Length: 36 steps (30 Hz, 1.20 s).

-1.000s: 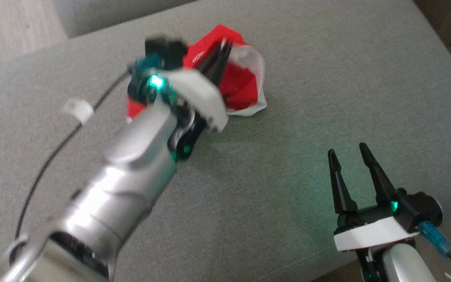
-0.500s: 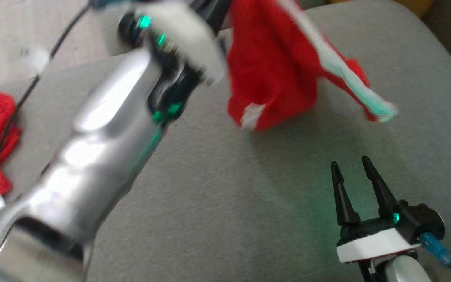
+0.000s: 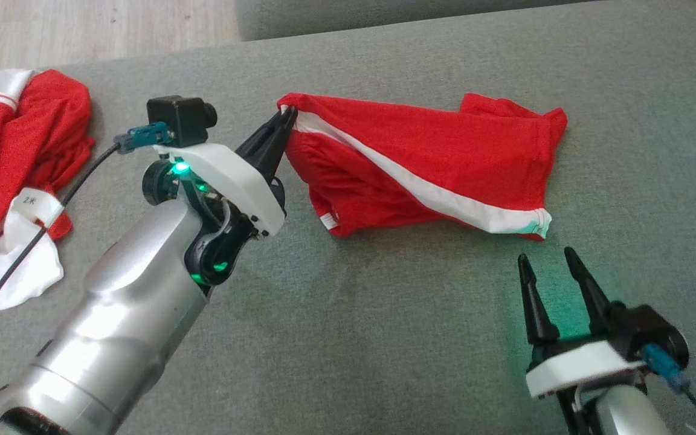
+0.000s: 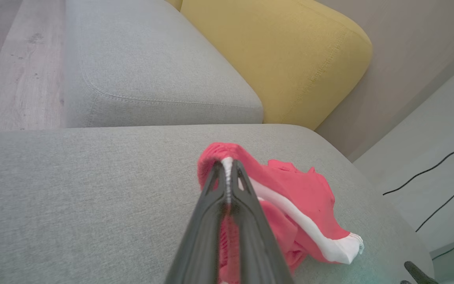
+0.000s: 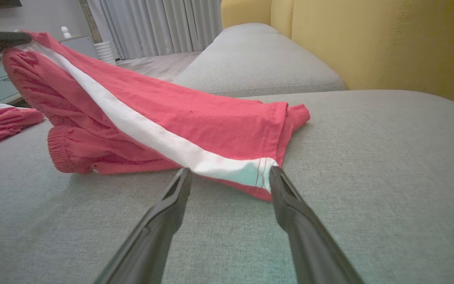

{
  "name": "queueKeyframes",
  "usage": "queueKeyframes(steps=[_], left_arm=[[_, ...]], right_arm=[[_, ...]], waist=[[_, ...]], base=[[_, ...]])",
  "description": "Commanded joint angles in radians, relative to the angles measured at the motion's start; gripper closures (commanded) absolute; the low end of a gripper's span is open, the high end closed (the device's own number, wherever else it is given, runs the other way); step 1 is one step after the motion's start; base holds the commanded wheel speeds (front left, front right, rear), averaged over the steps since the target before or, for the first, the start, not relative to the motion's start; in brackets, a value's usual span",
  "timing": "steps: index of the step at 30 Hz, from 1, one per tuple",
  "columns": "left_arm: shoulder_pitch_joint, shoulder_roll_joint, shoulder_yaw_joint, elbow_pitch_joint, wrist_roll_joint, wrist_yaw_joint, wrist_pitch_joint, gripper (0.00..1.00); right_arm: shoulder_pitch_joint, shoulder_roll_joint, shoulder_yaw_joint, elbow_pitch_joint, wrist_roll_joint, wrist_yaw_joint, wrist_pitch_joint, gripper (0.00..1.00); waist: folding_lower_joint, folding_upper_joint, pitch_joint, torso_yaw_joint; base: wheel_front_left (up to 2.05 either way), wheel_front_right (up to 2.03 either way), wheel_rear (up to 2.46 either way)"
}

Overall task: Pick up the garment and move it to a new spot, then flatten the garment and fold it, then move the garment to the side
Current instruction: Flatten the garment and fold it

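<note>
At the tips of the left gripper (image 3: pixel 288 116), only a thin corner of the garment (image 3: pixel 432 151) is caught: fingers pressed together on the waistband edge, nothing deeper.

Risks as I see them:
- Pinch is shallow. Any sharp pull away from the gripper probably strips the corner out.
- Fabric just below those fingers is doubled and bunched. Flattening from one corner likely drags the whole piece across the cushion (image 3: pixel 384 332) instead of spreading it.
- Right gripper (image 3: pixel 546 257) sits fingers spread, with the hem (image 3: pixel 532 220) just ahead of its tips, apart from them. If I close too low I may grab cushion cloth or only one layer.
- Cable (image 3: pixel 82 181) on the left arm runs over a second red garment (image 3: pixel 22 133) lying out to that arm's outer side. Snag possible on a wide sweep.

Pose: left arm reaches well forward, wrist raised, fingers pointing away and across toward the right side; the held corner is lifted off the cushion and the rest of the garment trails down onto it. Right arm is low and tucked near the body, fingers aimed forward at the hem.
</note>
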Motion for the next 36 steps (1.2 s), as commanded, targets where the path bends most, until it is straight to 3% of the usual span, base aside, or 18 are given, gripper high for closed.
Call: queueKeyframes(steps=[1,9,16,24,27,28,29,36], left_arm=[[-0.058,0.03,0.029,-0.024,0.003,-0.009,-0.011,1.0],[-0.064,0.02,0.008,-0.008,0.001,-0.016,-0.019,1.0],[-0.08,0.009,-0.01,-0.002,0.0,-0.02,-0.023,1.0],[-0.094,0.001,-0.025,0.007,-0.007,-0.021,-0.032,1.0],[-0.099,-0.002,-0.032,0.012,-0.011,-0.022,-0.035,1.0],[-0.1,-0.002,-0.034,0.013,-0.013,-0.022,-0.036,1.0],[-0.102,-0.002,-0.036,0.014,-0.015,-0.022,-0.037,1.0],[-0.123,0.018,-0.046,0.024,-0.013,-0.022,-0.067,1.0]], right_arm=[[-0.047,-0.005,0.015,-0.014,-0.006,0.007,-0.004,0.0],[-0.148,-0.005,-0.011,0.156,0.025,0.007,-0.004,0.0],[-0.23,-0.005,-0.035,0.265,-0.023,0.007,-0.004,0.0],[-0.284,-0.005,0.005,0.356,0.009,0.007,-0.004,0.0],[-0.296,-0.005,0.013,0.37,0.015,0.007,-0.004,0.51],[-0.299,-0.005,0.016,0.369,0.013,0.007,-0.004,0.6],[-0.301,-0.005,0.019,0.367,0.012,0.007,-0.004,0.98],[-0.313,-0.005,0.024,0.309,0.007,0.007,-0.004,1.0]], waist=[[-0.0001,0.0,0.001,0.005],[-0.0001,0.0,-0.004,0.012],[-0.0001,0.0,0.008,0.018],[-0.0001,0.0,0.021,0.03],[-0.0001,0.0,0.027,0.035],[-0.0001,0.0,0.028,0.036],[-0.0001,0.0,0.03,0.037],[-0.0001,0.0,0.034,0.031]], base=[[0.0,0.0,0.0],[0.0,0.0,0.0],[0.0,0.0,0.0],[0.0,0.0,0.0],[0.0,0.0,0.0],[0.0,0.0,0.0],[0.0,0.0,0.0],[0.0,0.0,0.0]])
